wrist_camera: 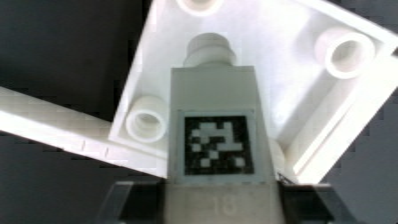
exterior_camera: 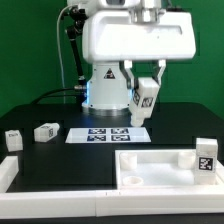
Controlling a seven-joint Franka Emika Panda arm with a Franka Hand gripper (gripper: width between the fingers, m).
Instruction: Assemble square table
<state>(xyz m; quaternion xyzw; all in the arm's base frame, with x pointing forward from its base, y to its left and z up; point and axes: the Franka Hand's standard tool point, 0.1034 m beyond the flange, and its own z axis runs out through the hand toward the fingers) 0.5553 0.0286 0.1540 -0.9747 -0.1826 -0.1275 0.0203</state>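
**Exterior view, from its left to its right.** The first leg (exterior_camera: 14,140) lies at the edge of the black table (exterior_camera: 70,165). A plain white bar (exterior_camera: 7,176) lies nearer the camera. The second leg (exterior_camera: 45,130) lies near the first, and the marker board (exterior_camera: 105,133) lies flat at centre. The gripper (exterior_camera: 146,98) of the Panda arm (exterior_camera: 135,40) hangs over the board's right end, carrying the held leg (exterior_camera: 146,103). The square tabletop (exterior_camera: 160,170) lies on the table at the near right. The upright leg (exterior_camera: 205,155) stands at its far right end, tag facing the camera.

**Count.** There are four tagged legs, one tabletop, one marker board and one bar.

**Wrist view only.** The held leg (wrist_camera: 214,120) runs straight out from the gripper (wrist_camera: 214,200), tag (wrist_camera: 217,142) uppermost. It is clamped between the two dark fingers (wrist_camera: 134,203), and its narrow peg end points away from them. Beyond the peg lies the tabletop (wrist_camera: 267,60), showing three round sockets; the exterior view shows three too (exterior_camera: 130,180).

**Relation.** In the exterior view the tabletop sits lower than the gripper and toward that view's right, apart from the held leg. In the wrist view the peg overlaps the panel between the sockets, but whether they touch cannot be told.
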